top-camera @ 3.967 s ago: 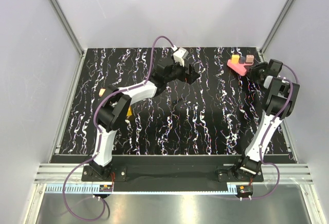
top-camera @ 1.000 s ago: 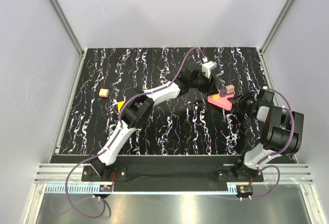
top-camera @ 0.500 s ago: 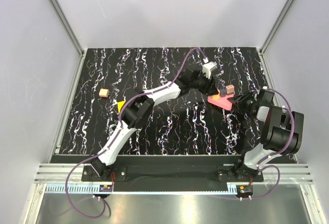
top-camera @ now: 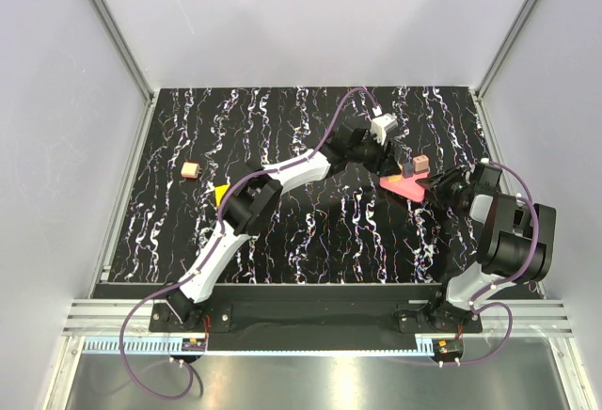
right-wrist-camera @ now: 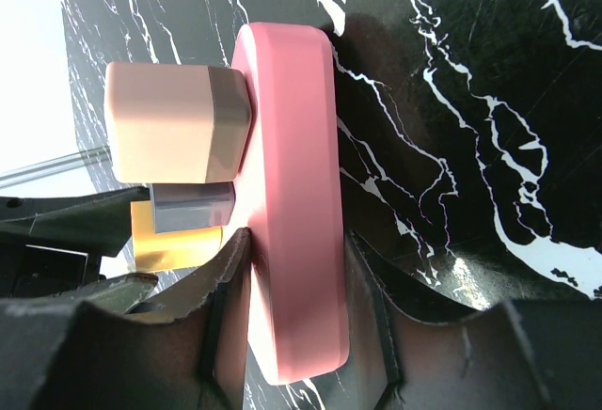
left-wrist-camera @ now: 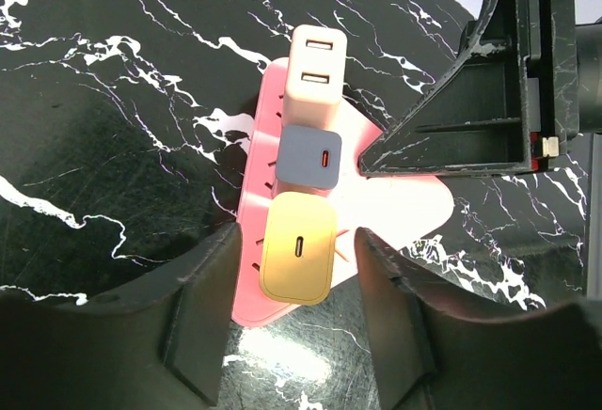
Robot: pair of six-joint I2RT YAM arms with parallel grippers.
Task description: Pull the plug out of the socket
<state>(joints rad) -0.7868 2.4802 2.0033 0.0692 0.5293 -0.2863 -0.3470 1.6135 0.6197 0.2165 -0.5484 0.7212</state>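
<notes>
Fingers (left-wrist-camera: 202, 325) of the left gripper (left-wrist-camera: 296, 239) fill the bottom of the left wrist view. We note them standing apart, one on each side of the yellow rounded plastic plug (left-wrist-camera: 299, 260), with a sliver of clearance on both flanks, so nothing is pinched. That plug sits in the lowest seat of the flat pink plastic socket block (left-wrist-camera: 261, 161), at centre frame. Above it, close-packed in one line, we log a grey square plug (left-wrist-camera: 310, 158) and then a peach oblong plug with two slots (left-wrist-camera: 316, 76) toward the top.

In the right wrist view the right gripper (right-wrist-camera: 296, 239) is clamped on the near end of the pink block, a finger pressed against each broad side. The three plugs jut from its left face. Whether the block rests flat or is raised we cannot tell.

In the top view the block lies right of centre on the black, white-veined marble-patterned table (top-camera: 310, 231). The left arm (top-camera: 282, 170) reaches it from the lower left, and the right arm (top-camera: 508, 241) from the right edge. Well apart at mid-left we log a small yellow wedge (top-camera: 221, 192) and, beyond it, a small tan block (top-camera: 191, 169).
</notes>
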